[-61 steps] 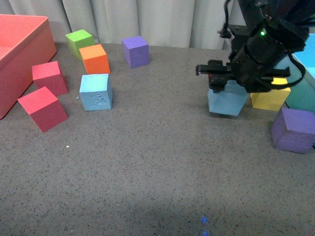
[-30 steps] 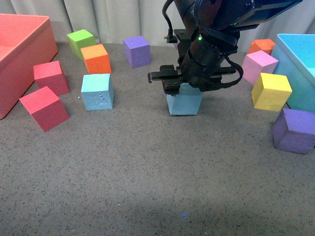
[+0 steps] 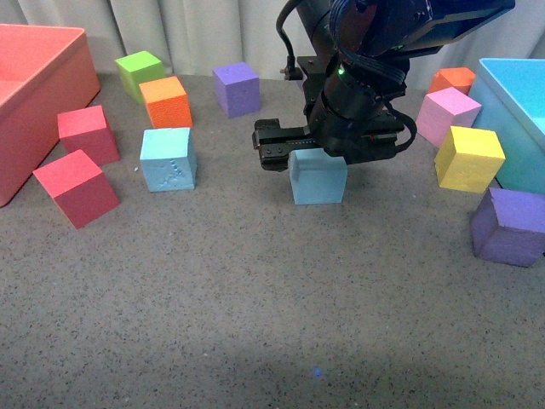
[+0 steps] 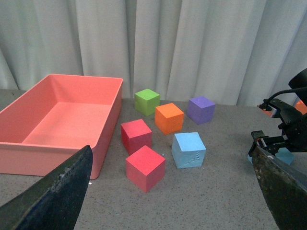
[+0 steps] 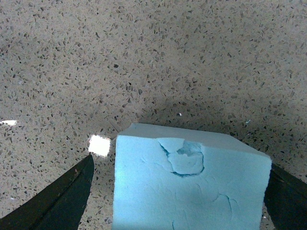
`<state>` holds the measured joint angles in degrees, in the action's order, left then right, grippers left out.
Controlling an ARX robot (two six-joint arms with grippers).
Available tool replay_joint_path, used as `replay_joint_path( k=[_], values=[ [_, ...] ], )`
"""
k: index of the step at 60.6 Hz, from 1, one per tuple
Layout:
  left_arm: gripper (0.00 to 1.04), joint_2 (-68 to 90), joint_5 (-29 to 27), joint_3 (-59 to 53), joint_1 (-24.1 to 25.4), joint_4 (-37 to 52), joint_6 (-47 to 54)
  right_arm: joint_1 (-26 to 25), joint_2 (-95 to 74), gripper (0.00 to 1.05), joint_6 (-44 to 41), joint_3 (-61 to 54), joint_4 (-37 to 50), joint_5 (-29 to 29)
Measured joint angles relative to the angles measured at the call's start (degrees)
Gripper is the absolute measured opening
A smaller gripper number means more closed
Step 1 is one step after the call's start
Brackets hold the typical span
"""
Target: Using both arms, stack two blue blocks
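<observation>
Embossed blue block (image 3: 167,159) on speckled tabletop (image 3: 255,307)

The right arm (image 3: 366,77) is looking black all over, built from chunky round parts. A tiny green light (image 3: 341,72) is glowing on its side. Thin black cables (image 3: 282,30) are looping out near its top. A flat black bar (image 3: 277,145) is running across its low end. In both wrist views the jaws are showing as dark grey wedges with pointy tips.
</observation>
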<state>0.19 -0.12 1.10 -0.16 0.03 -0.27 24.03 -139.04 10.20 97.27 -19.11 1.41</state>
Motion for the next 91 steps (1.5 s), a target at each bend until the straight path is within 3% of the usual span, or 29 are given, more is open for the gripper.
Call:
replay_joint_path(
  k=[12,25,29,33,41,48,60,91],
  values=[
    [0.98,0.0,0.0,0.0,0.0,0.0,0.0,0.0,3.3,0.95,0.8,-1.8,1.3,0.2],
    [0.98,0.0,0.0,0.0,0.0,0.0,0.0,-0.3,10.1,0.95,0.9,-6.4,6.5,4.3],
    [0.98,0.0,0.0,0.0,0.0,0.0,0.0,-0.5,12.2,0.85,-2.6,-14.1,23.8,13.1],
    [0.98,0.0,0.1,0.0,0.0,0.0,0.0,-1.4,14.9,0.75,-5.9,-24.7,42.5,18.1],
    [0.98,0.0,0.0,0.0,0.0,0.0,0.0,-4.7,20.9,0.53,-8.8,-44.1,75.9,17.0],
    [0.98,0.0,0.0,0.0,0.0,0.0,0.0,-7.9,30.1,0.34,-9.6,-55.2,87.2,14.8],
    [0.98,0.0,0.0,0.0,0.0,0.0,0.0,-11.6,40.7,0.00,-10.1,-69.3,87.9,10.9],
    [0.98,0.0,0.0,0.0,0.0,0.0,0.0,-18.6,67.9,0.01,-10.2,-89.0,81.0,3.8]
  ],
)
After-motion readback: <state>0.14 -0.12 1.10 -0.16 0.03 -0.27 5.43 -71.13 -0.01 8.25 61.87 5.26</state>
